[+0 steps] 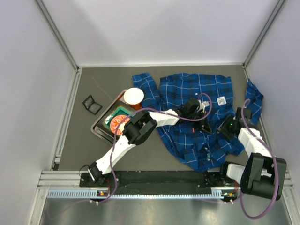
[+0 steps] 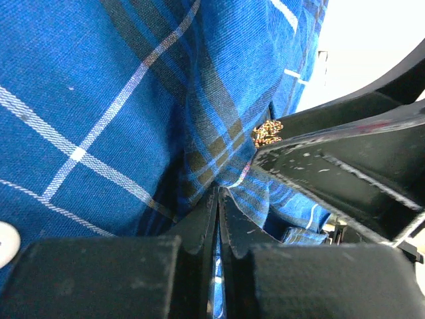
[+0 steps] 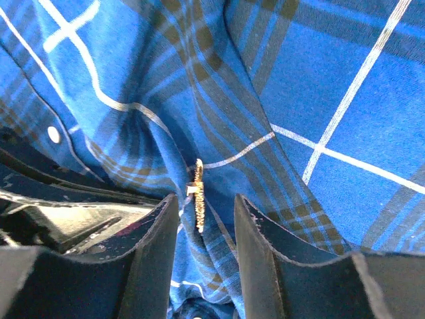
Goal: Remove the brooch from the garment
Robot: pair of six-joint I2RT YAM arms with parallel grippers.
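Pale gold against blue plaid, the brooch (image 3: pixel 198 199) in the right wrist view stands edge-on at lower centre of the frame, its long axis running up and down. It lies between the spread fingers of the right gripper (image 3: pixel 204 206), a little nearer the frame-left one, on a raised ridge of the garment (image 3: pixel 345 100).

In the left wrist view the left gripper (image 2: pixel 218 206) is pressed together at bottom centre, pinching a fold of the shirt. The brooch (image 2: pixel 267 133) lies up and to the right of it, just beside the right gripper's dark finger (image 2: pixel 332 173).

In the top view the brooch is too small to find; both grippers meet over the shirt at centre right. The right arm is the nearer, and I judge the next move turns on closing across the pin's flat faces.
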